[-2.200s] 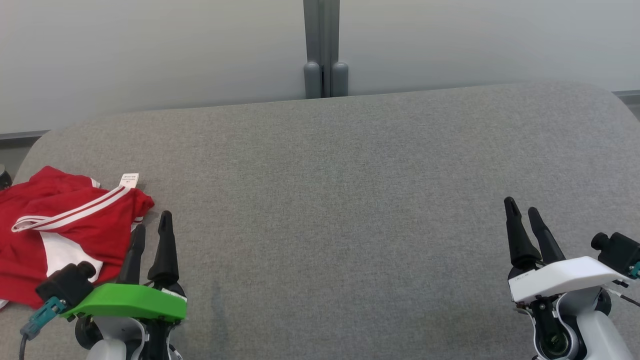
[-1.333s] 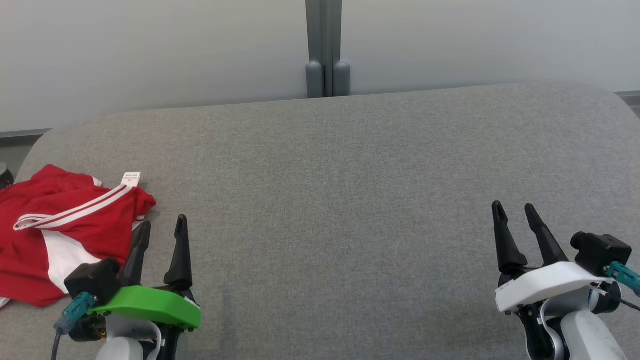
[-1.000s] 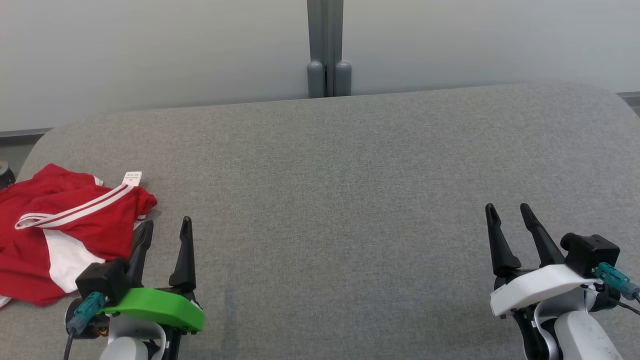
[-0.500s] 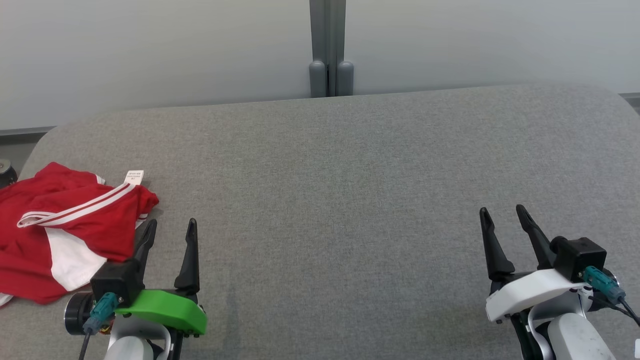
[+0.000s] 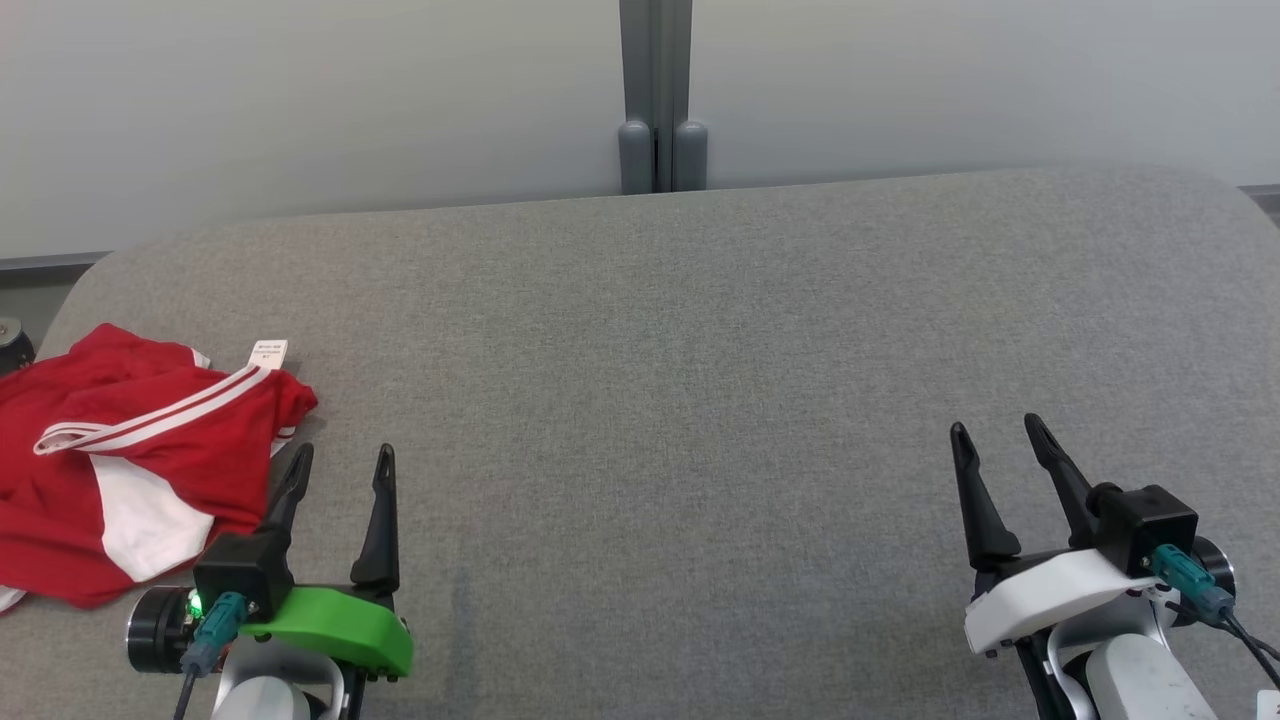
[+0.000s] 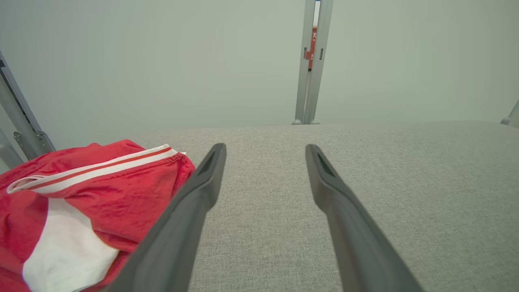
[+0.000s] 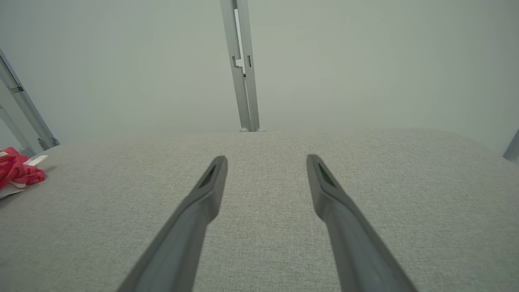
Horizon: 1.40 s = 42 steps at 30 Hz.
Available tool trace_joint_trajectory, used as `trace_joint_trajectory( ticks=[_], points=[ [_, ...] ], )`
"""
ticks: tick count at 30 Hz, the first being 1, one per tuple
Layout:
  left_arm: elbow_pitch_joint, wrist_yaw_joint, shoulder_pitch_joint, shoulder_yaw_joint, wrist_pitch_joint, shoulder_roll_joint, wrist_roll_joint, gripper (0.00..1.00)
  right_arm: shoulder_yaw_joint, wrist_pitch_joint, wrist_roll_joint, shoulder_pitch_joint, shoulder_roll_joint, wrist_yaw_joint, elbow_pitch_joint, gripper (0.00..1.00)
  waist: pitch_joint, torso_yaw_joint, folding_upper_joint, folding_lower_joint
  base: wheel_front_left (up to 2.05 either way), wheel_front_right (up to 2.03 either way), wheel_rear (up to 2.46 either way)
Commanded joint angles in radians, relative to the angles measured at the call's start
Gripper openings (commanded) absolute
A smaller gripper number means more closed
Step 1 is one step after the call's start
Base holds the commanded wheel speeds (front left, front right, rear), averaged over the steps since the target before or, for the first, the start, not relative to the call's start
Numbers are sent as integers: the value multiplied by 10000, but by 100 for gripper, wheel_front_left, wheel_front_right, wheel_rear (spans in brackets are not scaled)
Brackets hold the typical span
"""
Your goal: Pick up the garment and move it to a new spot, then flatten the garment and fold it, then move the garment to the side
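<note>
Left gripper (image 5: pixel 344 452) stands wide and empty just beside the crumpled red garment (image 5: pixel 130 440) on the grey surface (image 5: pixel 650 380); right gripper (image 5: pixel 996 426) likewise, well apart.

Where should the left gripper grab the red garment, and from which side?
Pinch the bunched fold at the right end of the red garment, just below its white-striped band. Come from the right with the left gripper, fingers open: that fold likely stands proud of the grey surface and lies nearest.
</note>
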Motion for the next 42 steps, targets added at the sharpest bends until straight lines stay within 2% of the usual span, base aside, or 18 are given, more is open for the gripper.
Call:
trace_joint_trajectory(
  ticks=[1,9,13,17,28,32,38,42],
  points=[
    [9,-27,-123,47,-65,8,244,100,-25,-100,-126,49,27,4,32,100,0,4,0,0,0,0,0],
    [158,-29,-180,230,-207,-74,582,100,-24,-235,-563,127,49,2,5,100,63,99,0,0,0,0,0],
    [161,-10,-280,407,-187,-146,485,100,2,-209,-489,95,17,4,-129,100,172,378,0,0,0,0,0],
    [149,54,-367,630,-187,-216,394,100,137,-209,-413,3,-36,2,-262,100,284,903,0,0,0,0,0],
    [133,111,-306,1274,-174,-294,251,100,612,-209,-253,-233,-128,2,-635,100,554,2996,0,0,0,0,0],
    [144,95,-282,1445,-174,-312,205,100,728,-209,-226,-331,-137,2,-732,100,631,3571,0,0,0,0,0],
    [151,62,-314,1613,-174,-336,133,100,787,-209,-210,-411,-193,2,-814,100,738,4071,0,0,0,0,0],
    [101,53,-406,1617,-174,-346,47,100,829,-209,-281,-459,-203,2,-895,100,905,4168,0,0,0,0,0]
  ],
)
